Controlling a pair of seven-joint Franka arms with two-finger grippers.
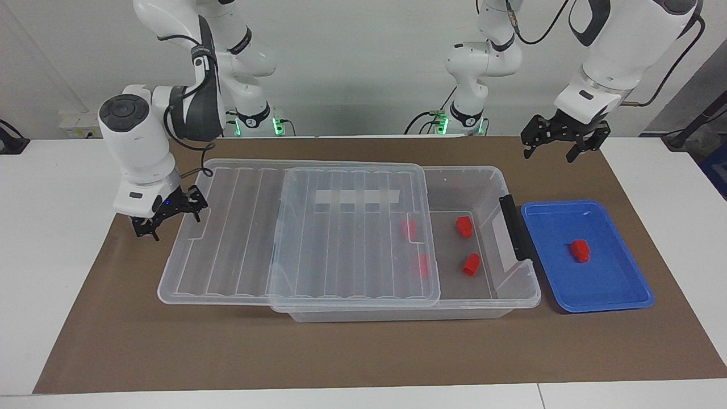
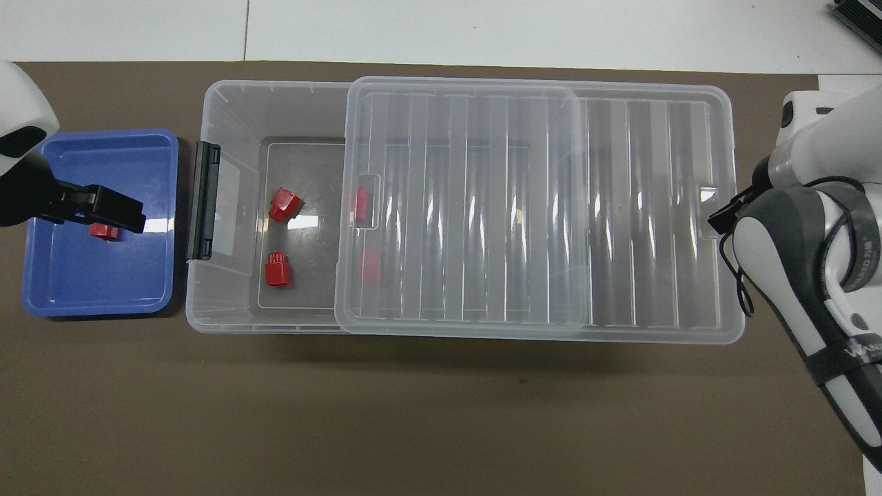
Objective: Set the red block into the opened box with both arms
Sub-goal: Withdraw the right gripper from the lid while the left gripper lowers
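One red block lies in the blue tray, partly covered from above by my left gripper. That gripper hangs open high over the tray. The clear box is open at the tray's end and holds several red blocks, two uncovered. Its ribbed lid lies shifted toward the right arm's end and overhangs the box. My right gripper is open at that overhanging end, one finger at the lid's rim notch.
A brown mat covers the table's middle, with white table on either side. The black handle stands at the box's end beside the tray. The right arm's elbow hangs over the mat beside the lid.
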